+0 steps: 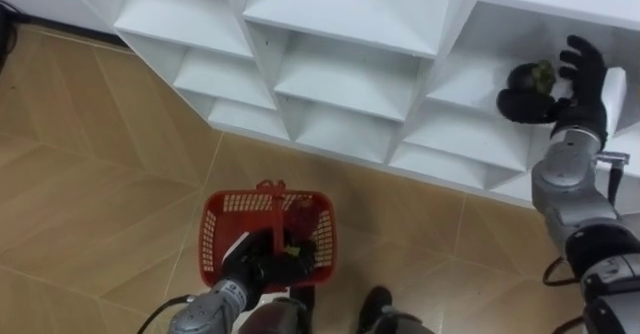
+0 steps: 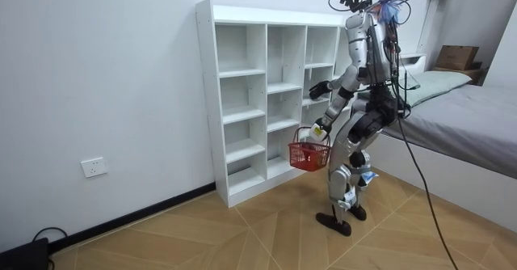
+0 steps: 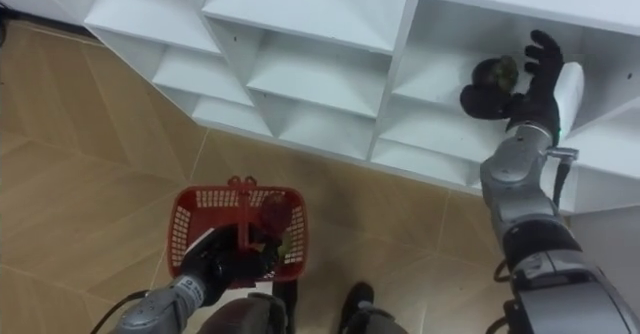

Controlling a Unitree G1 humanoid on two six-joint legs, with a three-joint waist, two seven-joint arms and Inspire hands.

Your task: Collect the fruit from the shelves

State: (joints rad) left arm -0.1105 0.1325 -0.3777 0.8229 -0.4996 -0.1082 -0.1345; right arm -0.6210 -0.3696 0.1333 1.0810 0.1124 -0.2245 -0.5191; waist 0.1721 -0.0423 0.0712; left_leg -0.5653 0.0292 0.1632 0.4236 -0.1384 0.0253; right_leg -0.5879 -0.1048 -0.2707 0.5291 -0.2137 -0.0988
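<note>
Right hand was found reached into a compartment of the white shelf unit, in the end column nearest the bed. Its thumb was curled under a dark green fruit and its fingers stood behind it (whether the fruit was gripped, and how firmly, I could not tell). The fruit was inside the compartment, just above its shelf board; whether it touched the board could not be made out.

Left hand hung low in front of the body, fingers closed round the upright handle of a red basket. The basket hung above the wooden floor, near the foot of the shelf unit but apart from it. Something dark red and green lay inside it, beside the left hand; I could not identify it.

Your robot stood upright on both feet, facing the shelf unit, with the bed behind it in the room view.
</note>
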